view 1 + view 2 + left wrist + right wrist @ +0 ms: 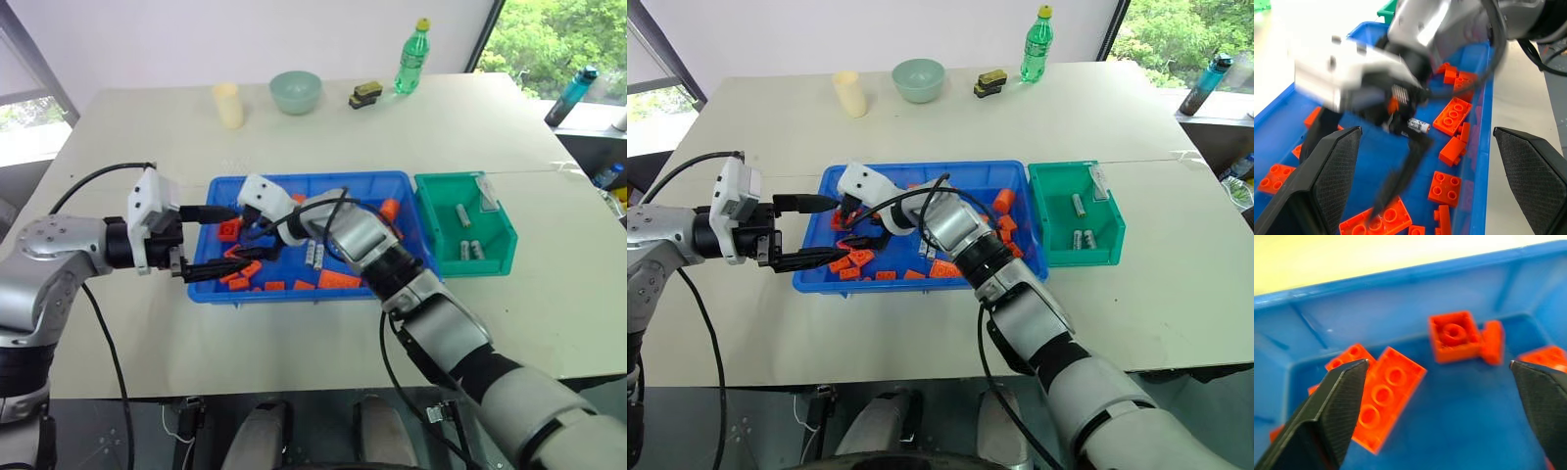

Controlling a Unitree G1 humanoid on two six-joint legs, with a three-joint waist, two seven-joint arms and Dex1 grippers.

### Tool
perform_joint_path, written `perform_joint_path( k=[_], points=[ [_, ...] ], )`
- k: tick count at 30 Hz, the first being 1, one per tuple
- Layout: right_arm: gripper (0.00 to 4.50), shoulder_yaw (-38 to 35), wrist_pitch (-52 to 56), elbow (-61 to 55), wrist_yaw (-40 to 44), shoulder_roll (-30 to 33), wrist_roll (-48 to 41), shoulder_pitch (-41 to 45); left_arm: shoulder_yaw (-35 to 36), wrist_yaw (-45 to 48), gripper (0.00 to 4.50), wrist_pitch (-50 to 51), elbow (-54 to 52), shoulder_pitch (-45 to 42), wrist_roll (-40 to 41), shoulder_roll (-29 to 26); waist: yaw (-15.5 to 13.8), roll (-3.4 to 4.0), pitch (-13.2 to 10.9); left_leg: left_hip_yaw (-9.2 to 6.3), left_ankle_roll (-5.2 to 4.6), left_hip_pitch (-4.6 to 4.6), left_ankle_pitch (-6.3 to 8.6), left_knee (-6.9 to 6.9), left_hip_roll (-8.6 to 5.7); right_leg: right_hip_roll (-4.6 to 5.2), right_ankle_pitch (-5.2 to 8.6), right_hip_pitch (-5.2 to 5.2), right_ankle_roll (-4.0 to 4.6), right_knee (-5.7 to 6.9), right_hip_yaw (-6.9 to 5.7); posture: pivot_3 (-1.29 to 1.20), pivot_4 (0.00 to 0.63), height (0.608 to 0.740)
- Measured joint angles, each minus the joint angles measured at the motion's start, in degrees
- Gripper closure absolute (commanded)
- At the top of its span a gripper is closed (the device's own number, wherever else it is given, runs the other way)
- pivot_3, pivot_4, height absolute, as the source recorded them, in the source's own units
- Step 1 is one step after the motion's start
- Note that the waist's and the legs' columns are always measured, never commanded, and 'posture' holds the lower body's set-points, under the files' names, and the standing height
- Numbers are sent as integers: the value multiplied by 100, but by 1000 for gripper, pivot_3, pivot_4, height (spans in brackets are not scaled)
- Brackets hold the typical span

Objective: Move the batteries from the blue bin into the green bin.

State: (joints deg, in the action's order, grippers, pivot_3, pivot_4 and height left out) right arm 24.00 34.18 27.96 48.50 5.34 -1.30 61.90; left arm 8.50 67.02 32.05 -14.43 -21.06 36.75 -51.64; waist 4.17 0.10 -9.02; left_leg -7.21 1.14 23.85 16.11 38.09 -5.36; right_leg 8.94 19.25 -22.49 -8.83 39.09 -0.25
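Currently the right gripper (850,227) hangs with jaws wide and empty over orange bricks (338,279) in the blue bin (294,183); it should target the batteries (315,256) mid-bin (left gripper (211,241) also spread), then the green bin (428,230).

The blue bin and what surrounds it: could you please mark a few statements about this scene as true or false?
1. The green bin sits at the blue bin's right end. True.
2. The green bin is empty. False: several batteries lie in it.
3. The right hand has its fingers spread over orange bricks in the blue bin. True.
4. The left hand grips a battery. False: it is open and holds nothing.
5. A green bottle lies on its side in the blue bin. False: it stands upright at the table's far edge.
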Motion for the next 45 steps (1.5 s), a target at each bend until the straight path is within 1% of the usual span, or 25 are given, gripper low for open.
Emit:
perform_joint_path(
  k=[2, 4, 7, 11, 21, 29, 32, 34, 35, 39, 41, 45],
  points=[
    [14, 4, 185, -658, 318, 491, -12, -172, -23, 12, 0, -1, 0, -12, 0, 7, -9, -1, 0, -8, 0, 0, 0, 1, -1, -1, 0, 2, 0, 1, 0, 0, 150, 727],
    [14, 44, 320, -1234, 627, 963, -12, -541, -59, 24, 0, -1, 6, -20, -3, 17, -15, -2, 1, -13, 0, 0, 0, 0, -3, -2, 0, 7, 0, 1, 0, 0, 150, 727],
    [14, 161, 426, -1566, 850, 1321, -6, -1066, -107, 31, 0, -9, 9, -35, -10, 61, 4, -3, 1, -7, 0, 0, 0, -2, -1, -2, 0, 3, 0, 1, 0, 0, 150, 727],
    [14, 188, 427, -1661, 835, 1374, 19, -1213, -152, 38, 0, -33, 11, -123, -65, 94, 39, -2, 1, -11, 2, 0, -1, -8, 3, -8, 0, -9, 0, 1, 1, 0, 150, 727],
    [14, 264, 14, -1605, 791, 1395, 225, -1302, -248, 50, 0, -40, 84, -186, -122, 111, -19, -3, 1, -24, 4, 0, -1, -1, -7, -4, 0, 0, 0, -2, 1, 0, 150, 727],
    [14, 246, -390, -1150, 884, 1487, 327, -1345, -265, 37, 0, -40, 81, -192, -122, 141, -12, -3, 2, -25, 5, 0, -1, -2, -6, -4, 0, 2, 1, -3, 1, 0, 150, 727],
    [804, 233, -465, -1084, 930, 1488, 324, -1340, -272, 35, 0, -40, 81, -192, -122, 174, -16, -4, 2, -26, 5, -1, -2, 0, -6, -4, 0, 5, 0, -3, 1, 0, 150, 727],
    [1669, 232, -461, -1082, 954, 1488, 323, -1341, -274, 30, 0, -43, 81, -193, -123, 194, -16, -4, 2, -27, 5, 0, -2, 0, -6, -5, 0, 4, 0, -3, 1, 0, 150, 727],
    [1999, 220, -442, -1094, 964, 1487, 316, -1343, -275, 28, 0, -45, 80, -194, -124, 211, -16, -4, 2, -27, 5, 0, -2, 0, -6, -5, 0, 4, 1, -3, 1, 0, 150, 727],
    [1999, 106, -14, -1258, 981, 1487, 195, -1361, -281, 25, 0, -52, 81, -222, -131, 228, -18, -4, 2, -28, 6, 0, -2, 0, -7, -4, 0, 4, 0, -4, 1, 0, 150, 727],
    [1999, -94, 324, -1457, 972, 1494, 21, -1365, -283, 25, 0, -68, 81, -233, -133, 231, -17, -4, 2, -28, 6, 1, -2, 0, -7, -4, 0, 3, 0, -4, 1, 0, 150, 727],
    [1999, -901, 1116, -1890, 748, 1635, -422, -1195, -320, 22, 0, -106, 79, -239, -135, 238, -32, -4, 2, -28, 6, 3, -2, 0, -9, -2, 0, 3, 0, -6, 1, 0, 150, 727]
  ],
)
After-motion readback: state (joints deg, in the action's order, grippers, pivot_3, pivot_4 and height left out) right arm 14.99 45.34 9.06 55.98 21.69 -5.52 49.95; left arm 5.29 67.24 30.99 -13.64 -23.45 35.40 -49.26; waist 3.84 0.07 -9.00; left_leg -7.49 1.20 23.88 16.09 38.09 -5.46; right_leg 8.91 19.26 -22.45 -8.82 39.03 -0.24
